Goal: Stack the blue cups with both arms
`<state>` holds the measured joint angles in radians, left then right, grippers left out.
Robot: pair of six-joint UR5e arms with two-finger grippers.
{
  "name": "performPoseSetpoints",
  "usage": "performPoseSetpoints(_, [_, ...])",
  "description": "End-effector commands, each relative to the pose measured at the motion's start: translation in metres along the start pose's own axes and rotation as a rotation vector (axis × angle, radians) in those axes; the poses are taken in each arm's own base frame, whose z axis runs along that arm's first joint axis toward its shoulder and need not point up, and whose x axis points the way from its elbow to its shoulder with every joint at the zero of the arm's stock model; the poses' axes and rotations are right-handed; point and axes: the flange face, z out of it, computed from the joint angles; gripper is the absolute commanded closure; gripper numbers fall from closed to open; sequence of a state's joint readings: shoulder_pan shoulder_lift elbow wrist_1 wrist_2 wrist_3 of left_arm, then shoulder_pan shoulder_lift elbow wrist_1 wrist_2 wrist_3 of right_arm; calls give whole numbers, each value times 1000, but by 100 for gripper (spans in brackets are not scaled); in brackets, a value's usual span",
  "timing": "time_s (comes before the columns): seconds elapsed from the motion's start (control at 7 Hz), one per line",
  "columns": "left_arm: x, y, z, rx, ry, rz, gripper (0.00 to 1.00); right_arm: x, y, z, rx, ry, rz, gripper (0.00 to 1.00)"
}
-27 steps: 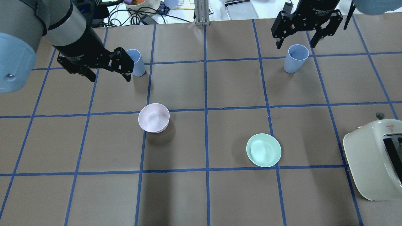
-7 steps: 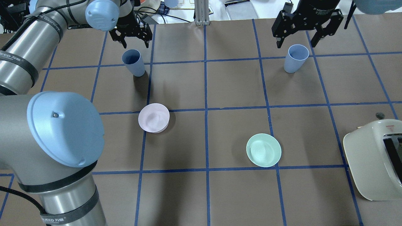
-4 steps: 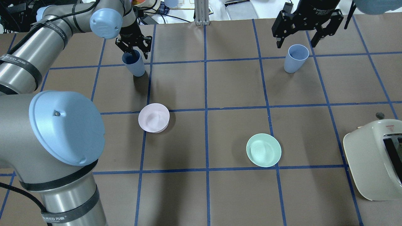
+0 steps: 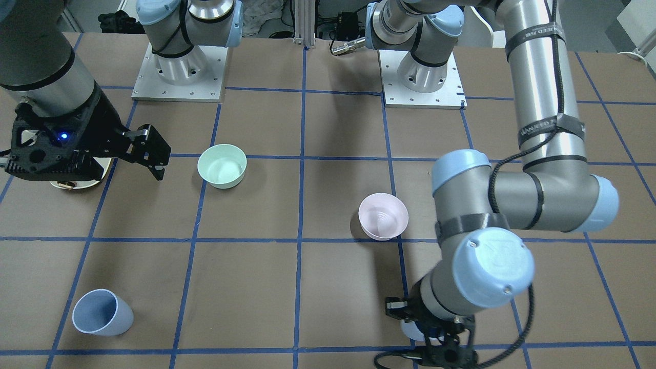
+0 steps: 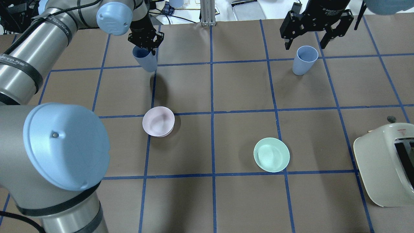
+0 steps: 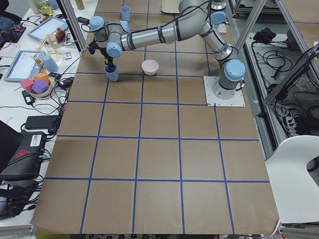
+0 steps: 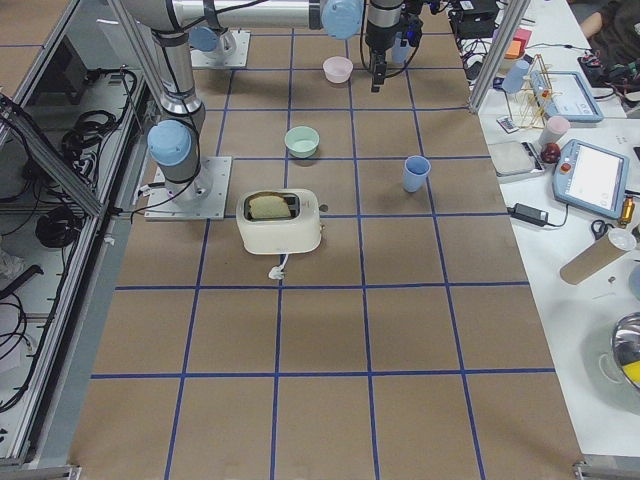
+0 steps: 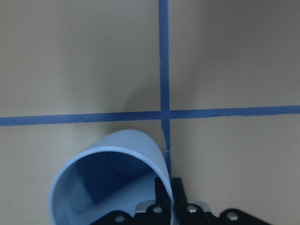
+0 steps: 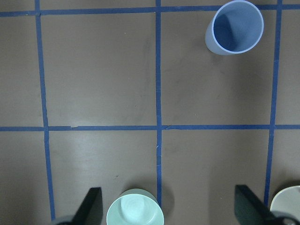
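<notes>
- first blue cup (image 5: 147,63), a small pale periwinkle tapered plastic tumbler w/o handle: hangs mouth-up under the L gripper (image 5: 147,48), a black two-finger claw, at the table's far L side in the overhead view. Its base is clear of the paper and its shadow lies apart from it, nearer the robot. Nothing inside.
- L gripper: pinched on the cup's rim wall (wrist cam shows one finger inside the wall, one outside).
- second blue cup (image 5: 302,63), same kind: stands upright on the table, far R side, just beside a tape line. Empty.
- R gripper (image 5: 304,45), also a black two-finger claw: fingers spread wide, gripping nothing. It hangs high over the table, apart from the second blue cup. In its wrist cam that cup sits in the top R corner, well away from both fingers.
- pale pink round plastic bowl (image 5: 158,121): nearer the robot than the first blue cup, on a tape crossing. Empty.
- mint-green round plastic bowl (image 5: 271,154): R half, nearer the robot than the second cup. Empty.
- cream toaster (image 5: 385,165): R edge. The R side view shows a tan slice in its slot.
- table (image 5: 245,200): brown paper w/ a blue tape grid.
</notes>
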<state>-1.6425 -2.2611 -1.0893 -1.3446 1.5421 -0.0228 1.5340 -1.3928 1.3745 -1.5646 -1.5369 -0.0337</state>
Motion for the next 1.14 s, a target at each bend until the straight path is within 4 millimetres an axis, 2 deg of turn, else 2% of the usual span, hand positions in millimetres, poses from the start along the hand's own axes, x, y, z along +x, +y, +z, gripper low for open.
performPoseSetpoints(0.0, [146, 53, -17, 11, 24, -2, 100, 0, 0, 0, 0, 0, -1, 0])
performPoseSetpoints(0.14, [191, 72, -1, -8, 28, -26, 100, 0, 0, 0, -1, 0, -1, 0])
performPoseSetpoints(0.29, [206, 81, 13, -22, 27, -43, 100, 1, 0, 0, -1, 2, 0, 0])
performPoseSetpoints(0.71, [201, 101, 63, -58, 27, -57, 100, 4, 0, 0, -3, 3, 5, 0])
performPoseSetpoints(0.86, [202, 106, 58, -59, 38, -57, 7, 4, 0, 0, -3, 3, 5, 0])
performPoseSetpoints(1.0, [200, 108, 37, -40, 43, -58, 0, 4, 0, 0, -4, 3, 5, 0])
